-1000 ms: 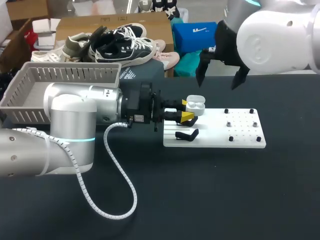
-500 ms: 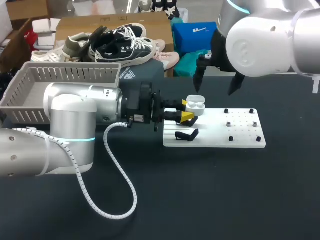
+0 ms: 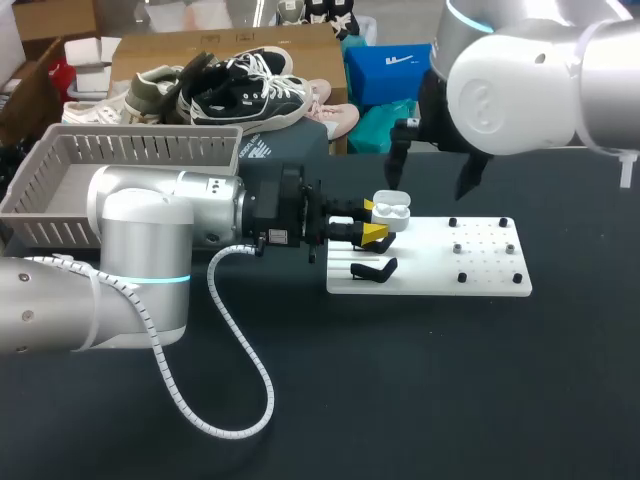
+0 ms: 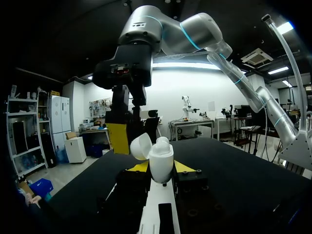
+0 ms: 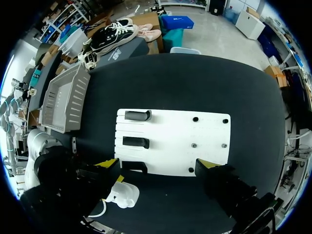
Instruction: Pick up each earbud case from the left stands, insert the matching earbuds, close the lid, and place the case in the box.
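Observation:
A white earbud case (image 3: 392, 210) with its lid up sits between the yellow tips of my left gripper (image 3: 373, 221), which is shut on it at the left end of the white stand board (image 3: 430, 272). In the left wrist view the case (image 4: 161, 158) stands upright between the fingers with its lid tipped back. My right gripper (image 3: 432, 172) hangs open above the board's far edge, just behind the case. Seen from the right wrist, its tips (image 5: 158, 165) straddle the board (image 5: 170, 141), with the case (image 5: 123, 194) off to one side. I can see that earbuds are inside.
A grey basket (image 3: 60, 195) stands at the back left behind my left arm. Black stands (image 3: 372, 270) occupy the board's left part and small black pegs (image 3: 485, 250) its right. A white coiled cable (image 3: 240, 350) lies on the black table in front.
My right arm has swung a little left and lower, bringing its open gripper closer to the case. The left arm and the case have not moved.

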`<state>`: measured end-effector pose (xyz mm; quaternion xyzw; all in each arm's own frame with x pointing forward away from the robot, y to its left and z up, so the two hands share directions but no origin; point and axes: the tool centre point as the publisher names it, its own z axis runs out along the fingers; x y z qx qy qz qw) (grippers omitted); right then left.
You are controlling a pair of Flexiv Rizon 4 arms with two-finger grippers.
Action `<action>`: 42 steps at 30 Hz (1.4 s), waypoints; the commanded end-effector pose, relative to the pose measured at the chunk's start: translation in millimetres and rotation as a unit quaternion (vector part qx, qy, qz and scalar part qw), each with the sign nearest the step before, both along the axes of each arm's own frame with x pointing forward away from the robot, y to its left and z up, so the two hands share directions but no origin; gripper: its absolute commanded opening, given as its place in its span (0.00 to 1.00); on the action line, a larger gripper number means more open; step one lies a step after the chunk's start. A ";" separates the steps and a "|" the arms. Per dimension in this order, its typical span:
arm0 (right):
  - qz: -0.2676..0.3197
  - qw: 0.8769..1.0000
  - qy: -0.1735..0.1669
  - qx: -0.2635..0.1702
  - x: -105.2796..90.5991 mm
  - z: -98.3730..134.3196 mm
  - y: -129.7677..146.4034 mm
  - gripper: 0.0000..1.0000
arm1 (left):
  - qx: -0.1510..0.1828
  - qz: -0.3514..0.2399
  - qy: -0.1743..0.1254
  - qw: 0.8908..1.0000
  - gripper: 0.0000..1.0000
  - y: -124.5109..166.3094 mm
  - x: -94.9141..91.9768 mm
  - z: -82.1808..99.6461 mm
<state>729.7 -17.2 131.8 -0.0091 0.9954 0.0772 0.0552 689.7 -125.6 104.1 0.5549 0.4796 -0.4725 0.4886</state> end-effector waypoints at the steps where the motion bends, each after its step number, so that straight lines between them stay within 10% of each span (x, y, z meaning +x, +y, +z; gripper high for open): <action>1: 0.000 1.000 -0.006 0.002 -9.2 4.0 -2.2 1.00 | -0.001 -0.001 0.000 1.000 0.00 -0.4 0.9 -0.5; 18: 0.016 1.000 -0.007 0.011 -24.7 11.8 1.9 1.00 | -0.001 -0.001 0.000 1.000 0.00 -0.4 0.9 -0.5; 25: -0.010 0.998 -0.065 0.017 -23.5 22.7 -10.1 1.00 | -0.001 -0.001 0.000 1.000 0.00 -0.4 0.9 -0.5; 42: -0.007 0.995 -0.091 0.026 -25.9 26.8 -17.0 1.00 | -0.030 0.125 0.019 0.992 0.00 84.3 -3.2 42.5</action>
